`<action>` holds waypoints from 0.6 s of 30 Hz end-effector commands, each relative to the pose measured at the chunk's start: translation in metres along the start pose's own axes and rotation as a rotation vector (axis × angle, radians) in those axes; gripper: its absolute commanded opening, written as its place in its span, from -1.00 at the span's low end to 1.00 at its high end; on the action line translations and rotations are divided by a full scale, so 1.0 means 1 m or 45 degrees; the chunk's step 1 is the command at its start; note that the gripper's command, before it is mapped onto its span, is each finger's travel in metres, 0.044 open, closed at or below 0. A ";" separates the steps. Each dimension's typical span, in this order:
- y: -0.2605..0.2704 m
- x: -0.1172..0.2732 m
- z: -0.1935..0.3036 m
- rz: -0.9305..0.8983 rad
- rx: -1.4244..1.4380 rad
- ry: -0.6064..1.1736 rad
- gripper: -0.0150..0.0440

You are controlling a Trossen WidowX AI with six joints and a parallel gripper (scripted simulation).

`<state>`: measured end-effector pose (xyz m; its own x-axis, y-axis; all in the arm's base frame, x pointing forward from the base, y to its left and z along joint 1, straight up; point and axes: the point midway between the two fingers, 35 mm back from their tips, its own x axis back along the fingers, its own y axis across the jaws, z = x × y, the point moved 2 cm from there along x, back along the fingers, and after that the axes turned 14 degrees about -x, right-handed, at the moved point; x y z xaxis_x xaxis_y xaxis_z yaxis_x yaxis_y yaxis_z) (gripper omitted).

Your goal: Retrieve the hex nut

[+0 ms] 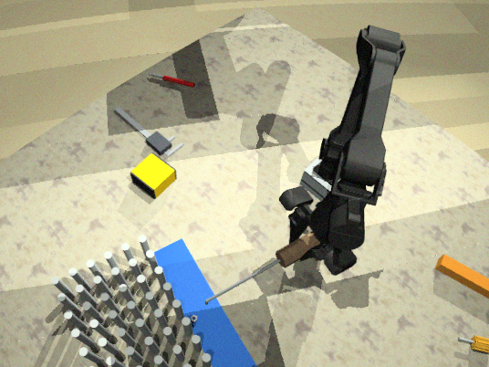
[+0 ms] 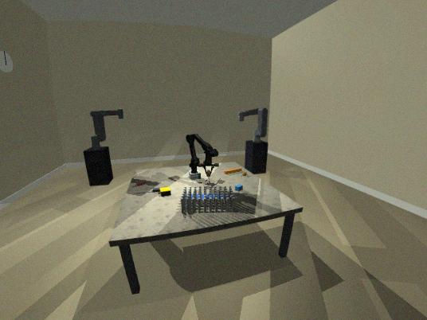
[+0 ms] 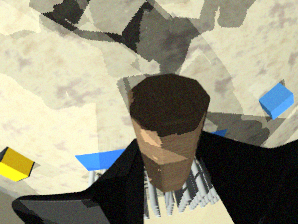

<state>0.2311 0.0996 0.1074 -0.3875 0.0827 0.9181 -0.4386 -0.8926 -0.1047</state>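
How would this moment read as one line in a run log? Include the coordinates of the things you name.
black gripper [image 1: 315, 233] [image 3: 164, 139]: shut on brown-handled metal hook tool [image 1: 292, 253] [image 3: 170, 145] | tool tip: off nut | small metal hex nut [image 1: 193, 318]: on blue taped strip's spacer-side edge

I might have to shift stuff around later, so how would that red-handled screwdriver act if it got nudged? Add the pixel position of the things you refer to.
The red-handled screwdriver [image 1: 179, 81] [image 2: 141, 183] would probably roll, since its handle looks round and slim. Its thin shaft looks like metal, so it should stay stiff. Lying flat, it seems unlikely to tip.
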 end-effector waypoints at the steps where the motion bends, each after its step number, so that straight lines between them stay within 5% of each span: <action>1: -0.003 0.023 0.011 0.013 -0.006 0.019 -0.49; 18: -0.050 0.052 -0.002 0.039 0.072 -0.015 -0.49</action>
<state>0.2291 0.1334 0.1527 -0.3788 0.0587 0.9236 -0.3926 -0.9139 -0.1029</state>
